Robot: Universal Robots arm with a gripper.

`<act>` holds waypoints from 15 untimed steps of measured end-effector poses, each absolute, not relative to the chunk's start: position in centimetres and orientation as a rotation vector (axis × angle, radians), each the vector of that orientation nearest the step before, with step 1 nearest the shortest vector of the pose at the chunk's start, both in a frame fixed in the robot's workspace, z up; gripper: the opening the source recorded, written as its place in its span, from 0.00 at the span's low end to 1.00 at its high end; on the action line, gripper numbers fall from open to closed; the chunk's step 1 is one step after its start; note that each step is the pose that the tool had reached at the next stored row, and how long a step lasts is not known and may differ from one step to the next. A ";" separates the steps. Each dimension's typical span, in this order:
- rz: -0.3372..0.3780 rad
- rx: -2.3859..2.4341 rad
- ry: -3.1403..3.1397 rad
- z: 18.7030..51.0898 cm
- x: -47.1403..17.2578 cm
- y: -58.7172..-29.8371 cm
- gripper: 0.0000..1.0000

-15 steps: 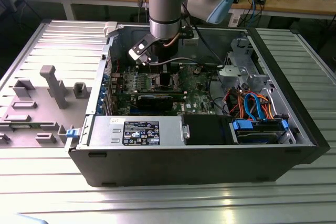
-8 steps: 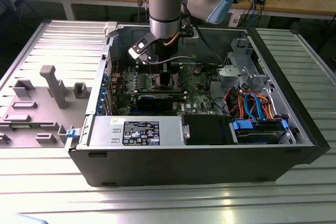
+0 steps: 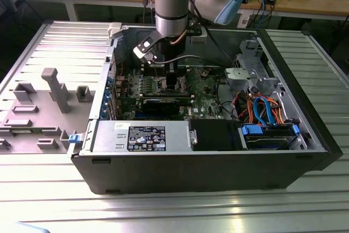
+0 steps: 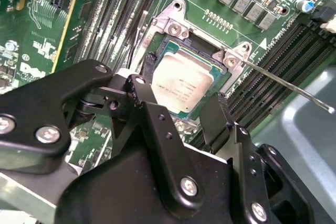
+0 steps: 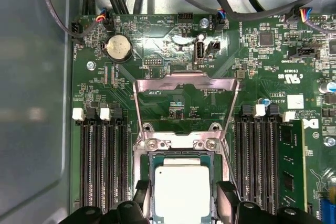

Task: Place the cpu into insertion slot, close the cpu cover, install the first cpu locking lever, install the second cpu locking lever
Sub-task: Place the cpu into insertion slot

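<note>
Both fingers (image 5: 227, 200) of the open, empty hand (image 4: 185, 81) are straddling the chip (image 5: 182, 190) seated in its socket (image 5: 178, 144), cover (image 5: 185, 81) raised.

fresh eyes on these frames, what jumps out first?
The silver-topped cpu lies in the insertion slot amid green board, with the black claw close over it in both wrist views. Just beyond it, the cpu cover is swung open, off the slot. In the exterior view, the arm reaches down into the open computer case.

Count: cpu (image 5: 181, 192) 1; slot (image 5: 178, 143) 1; cover (image 5: 184, 81) 1; gripper (image 5: 184, 190) 1; coin battery (image 5: 119, 47) 1; power supply (image 3: 142, 137) 1; case (image 3: 191, 173) 1.
</note>
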State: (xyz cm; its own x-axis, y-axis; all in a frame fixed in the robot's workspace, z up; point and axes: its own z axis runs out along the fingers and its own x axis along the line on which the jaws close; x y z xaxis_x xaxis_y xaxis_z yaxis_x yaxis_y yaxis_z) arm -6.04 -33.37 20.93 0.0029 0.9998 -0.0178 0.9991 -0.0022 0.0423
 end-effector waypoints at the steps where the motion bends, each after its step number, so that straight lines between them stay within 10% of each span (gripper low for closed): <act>1: 0.026 2.194 2.189 21.1 -6.0 -33.4 0.62; 6: 0.024 2.194 2.189 21.9 -6.0 -33.4 0.47; 9: 0.018 2.197 2.191 22.0 -5.8 -33.4 0.17; 15: 0.017 2.197 2.192 22.0 -5.8 -33.4 0.11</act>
State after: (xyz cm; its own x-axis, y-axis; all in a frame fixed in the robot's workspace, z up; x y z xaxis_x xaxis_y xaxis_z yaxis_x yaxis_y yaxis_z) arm -5.77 -33.37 22.04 0.0028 0.9998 -0.0190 0.9994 -0.0021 0.0349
